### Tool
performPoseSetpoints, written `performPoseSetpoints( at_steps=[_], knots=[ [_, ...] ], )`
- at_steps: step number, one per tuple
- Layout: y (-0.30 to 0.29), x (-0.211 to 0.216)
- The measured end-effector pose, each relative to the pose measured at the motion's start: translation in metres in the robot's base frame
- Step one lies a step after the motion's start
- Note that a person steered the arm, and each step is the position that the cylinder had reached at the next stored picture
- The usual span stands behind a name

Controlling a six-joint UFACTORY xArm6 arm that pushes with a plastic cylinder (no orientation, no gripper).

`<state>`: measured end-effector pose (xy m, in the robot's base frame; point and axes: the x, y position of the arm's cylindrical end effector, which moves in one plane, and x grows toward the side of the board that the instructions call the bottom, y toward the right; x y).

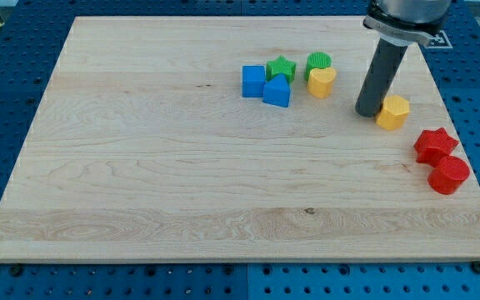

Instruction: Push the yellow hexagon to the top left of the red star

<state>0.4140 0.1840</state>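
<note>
Your arm carries no pincer at all, so there is nothing to read as wide, narrow or holding: it ends in a dark rod, and my tip (367, 112) rests on the wooden board (140, 167) right against the left side of the yellow hexagon (393, 112). From the tip, the hexagon sits immediately toward the view's right, apparently touching. The red star (434, 143) lies further right and lower, near the hexagon but apart from it, with the red cylinder (449, 175) just below the star.

The hexagon already looks up and to the left of the star, so you likely need only a small correction. Keep the push short and slow. Pressing from this side drives the block rightward, toward the star; aim through the hexagon's centre so it does not spin off the rod, and stop before it nudges the star.

Well to the tip's left sit the yellow heart (322, 82), green cylinder (318, 61), green star (281, 67) and two blue blocks (265, 85); leave them alone.
</note>
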Motion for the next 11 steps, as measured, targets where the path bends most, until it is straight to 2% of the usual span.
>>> performPoseSetpoints(
  at_steps=[3,7,9,10,11],
  knots=[
    [0.009,-0.007],
    [0.031,0.012],
    [0.031,-0.029],
    [0.025,-0.026],
    [-0.011,-0.01]
  ],
)
